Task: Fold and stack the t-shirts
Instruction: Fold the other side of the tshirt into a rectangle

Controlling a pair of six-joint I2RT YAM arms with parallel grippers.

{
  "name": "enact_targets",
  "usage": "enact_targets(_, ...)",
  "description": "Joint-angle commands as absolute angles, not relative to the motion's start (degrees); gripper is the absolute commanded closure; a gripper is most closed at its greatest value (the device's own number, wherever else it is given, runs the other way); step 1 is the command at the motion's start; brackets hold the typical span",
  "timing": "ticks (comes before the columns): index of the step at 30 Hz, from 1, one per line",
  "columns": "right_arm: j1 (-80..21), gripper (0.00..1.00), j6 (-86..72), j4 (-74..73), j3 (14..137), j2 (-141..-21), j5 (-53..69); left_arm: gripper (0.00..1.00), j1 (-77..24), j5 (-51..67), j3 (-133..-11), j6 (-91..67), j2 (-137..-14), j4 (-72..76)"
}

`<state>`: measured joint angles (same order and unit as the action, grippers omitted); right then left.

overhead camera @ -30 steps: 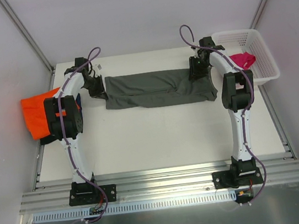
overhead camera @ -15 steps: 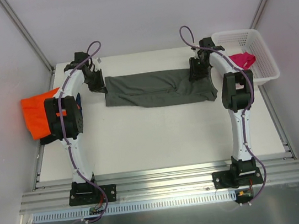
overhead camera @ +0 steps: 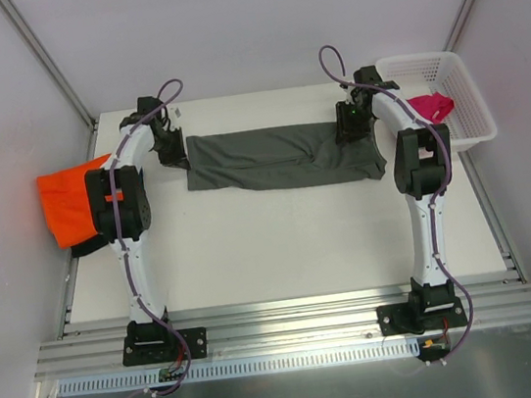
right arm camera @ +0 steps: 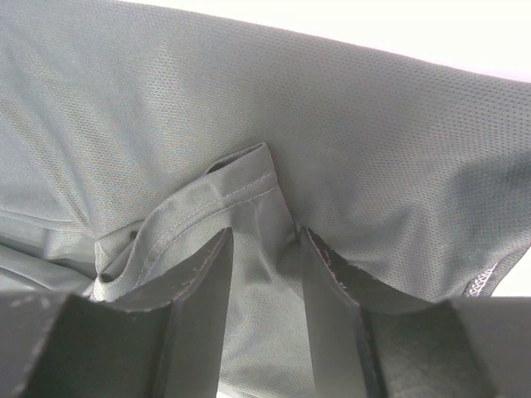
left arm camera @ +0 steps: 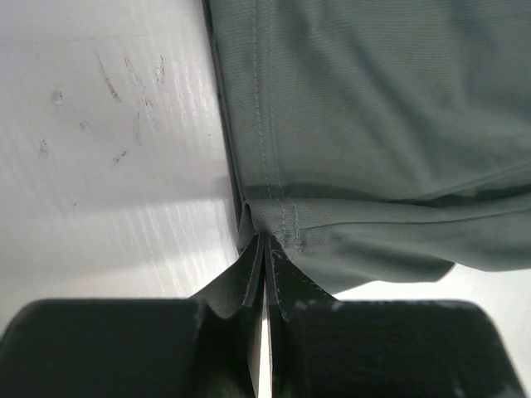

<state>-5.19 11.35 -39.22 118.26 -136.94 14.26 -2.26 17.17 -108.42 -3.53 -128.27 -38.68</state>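
Observation:
The dark grey t-shirt (overhead camera: 280,157) lies folded into a long strip across the back of the table. At its left end my left gripper (overhead camera: 172,153) is shut on the hem corner, which rises into the closed fingertips in the left wrist view (left arm camera: 264,249). Over the strip's right end stands my right gripper (overhead camera: 350,128), open. Its fingers are apart in the right wrist view (right arm camera: 264,240), with a loose fold of the grey shirt (right arm camera: 332,108) between them. An orange t-shirt (overhead camera: 63,203) lies at the table's left edge over a dark one (overhead camera: 85,249). A magenta-pink t-shirt (overhead camera: 431,106) sits in the basket.
A white lattice basket (overhead camera: 462,82) stands at the back right corner. Bare white table top (overhead camera: 272,247) stretches between the grey shirt and the arm bases. Grey walls close in the back and both sides.
My left gripper has shifted back, drawing the shirt's left end straight. The right gripper's fingers have parted slightly; that arm has stayed put.

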Motion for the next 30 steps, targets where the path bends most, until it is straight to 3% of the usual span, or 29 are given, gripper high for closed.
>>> enact_targets(1, -5.27, 0.58, 11.42, -38.85, 117.77, -132.54, 14.68, 1.00, -2.46, 15.12, -110.83, -2.72, -129.81, -38.67)
enact_targets(3, -5.36, 0.53, 11.25, -38.93, 117.77, -132.80, 14.94, 1.00, -2.46, 14.94, -110.74, -2.90, -130.08, -38.67)
enact_targets(6, -5.45, 0.53, 11.25, -39.02, 117.95, -133.42, 15.12, 1.00, -2.46, 15.12, -110.39, -3.16, -129.90, -38.67)
enact_targets(9, -5.45, 0.77, 11.34, -39.02, 118.12, -133.94, 15.91, 1.00, -2.46, 15.21, -110.13, -3.16, -129.46, -38.67)
enact_targets(10, -5.54, 0.90, 11.25, -39.02, 118.21, -133.95, 15.91, 1.00, -2.46, 15.21, -110.04, -3.16, -129.38, -38.67)
enact_targets(12, -5.54, 0.99, 11.42, -39.02, 118.30, -133.77, 15.65, 1.00, -2.46, 15.29, -109.95, -3.34, -129.20, -38.67)
enact_targets(30, -0.62, 0.99, 12.83, -39.38, 117.16, -128.23, 11.69, 1.00, -2.29, 15.29, -110.65, -3.16, -129.11, -38.67)
